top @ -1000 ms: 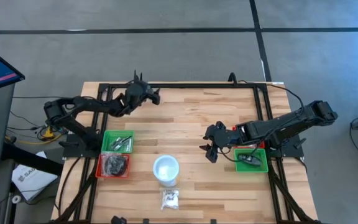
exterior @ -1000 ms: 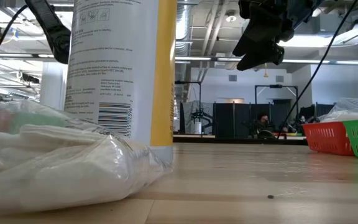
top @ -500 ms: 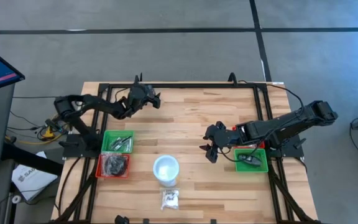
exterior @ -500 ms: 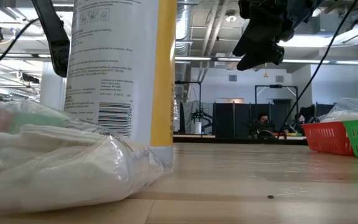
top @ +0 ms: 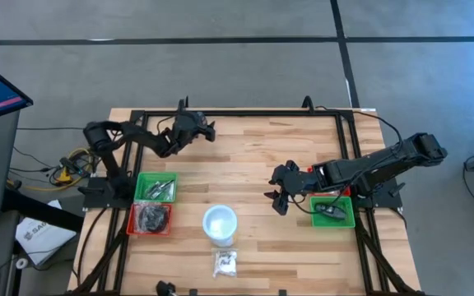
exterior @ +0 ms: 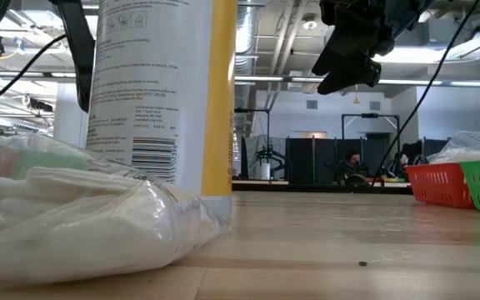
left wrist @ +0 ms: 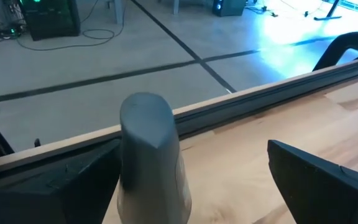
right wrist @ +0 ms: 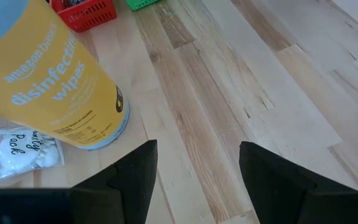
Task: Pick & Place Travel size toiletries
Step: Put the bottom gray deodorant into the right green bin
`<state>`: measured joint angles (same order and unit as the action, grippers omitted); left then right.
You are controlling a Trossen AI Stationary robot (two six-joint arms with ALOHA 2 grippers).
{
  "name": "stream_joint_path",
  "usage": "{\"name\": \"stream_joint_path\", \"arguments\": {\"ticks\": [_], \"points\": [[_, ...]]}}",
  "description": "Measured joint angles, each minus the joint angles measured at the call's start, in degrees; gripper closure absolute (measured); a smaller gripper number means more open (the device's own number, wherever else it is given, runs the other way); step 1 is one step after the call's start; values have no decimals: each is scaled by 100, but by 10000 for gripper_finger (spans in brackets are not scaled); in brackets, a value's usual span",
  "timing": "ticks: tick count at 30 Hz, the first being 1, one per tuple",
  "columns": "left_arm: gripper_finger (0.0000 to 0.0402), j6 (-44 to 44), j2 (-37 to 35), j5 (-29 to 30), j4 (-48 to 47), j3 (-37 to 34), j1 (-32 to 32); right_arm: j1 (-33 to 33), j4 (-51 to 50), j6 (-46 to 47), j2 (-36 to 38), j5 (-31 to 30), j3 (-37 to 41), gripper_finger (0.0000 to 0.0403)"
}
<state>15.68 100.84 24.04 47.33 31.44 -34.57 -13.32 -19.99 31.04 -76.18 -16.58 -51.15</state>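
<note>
The toiletries lie in several places. A clear packet of white pieces (top: 225, 263) (right wrist: 23, 152) (exterior: 73, 225) rests flat on the table near its front edge. Silvery sticks (top: 160, 190) fill the left green tray (top: 142, 178). Black pieces (top: 151, 216) lie in the red tray (top: 132, 224), and a dark piece (top: 327, 211) lies in the right green tray (top: 346, 219). My left gripper (top: 210, 129) (left wrist: 229, 171) stands open, low around a grey bottle by the far edge. My right gripper (top: 275, 200) (right wrist: 197, 171) (exterior: 348, 58) hangs open above the table, right of centre, nothing between its fingers.
A tall yellow wipes canister (right wrist: 61, 81) (top: 220, 224) (exterior: 157, 92) stands upright just behind the packet. A black frame rail (left wrist: 241, 102) runs along the far edge in front of my left gripper. Bare wood (top: 245, 156) spreads across the table's middle.
My left gripper has sunk toward the table near the far edge and stayed open, while that arm's elbow has swung in toward the table. My right arm has kept still.
</note>
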Motion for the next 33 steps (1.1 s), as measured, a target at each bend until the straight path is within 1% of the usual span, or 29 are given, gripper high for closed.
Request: {"name": "stream_joint_path", "arguments": {"ticks": [6,10,12,15,17,21,25,26,33], "points": [[22,342,341,7,-23,112,-2,0,0,-1,0,0,1,187],[25,316,388,9,-1,114,-2,0,0,-1,0,0,1,187],[33,225,388,8,7,127,-2,0,0,-1,0,0,1,187],[61,192,388,9,19,131,-2,0,0,-1,0,0,1,187],[92,265,388,8,22,131,-2,0,0,-1,0,0,1,187],[164,419,388,-61,22,131,9,0,0,-1,0,0,1,187],[242,519,380,-356,42,133,15,0,0,-1,0,0,1,187],[250,578,378,-403,52,135,15,0,0,-1,0,0,1,187],[250,603,378,-437,50,129,15,-1,0,-1,0,0,1,187]]}}
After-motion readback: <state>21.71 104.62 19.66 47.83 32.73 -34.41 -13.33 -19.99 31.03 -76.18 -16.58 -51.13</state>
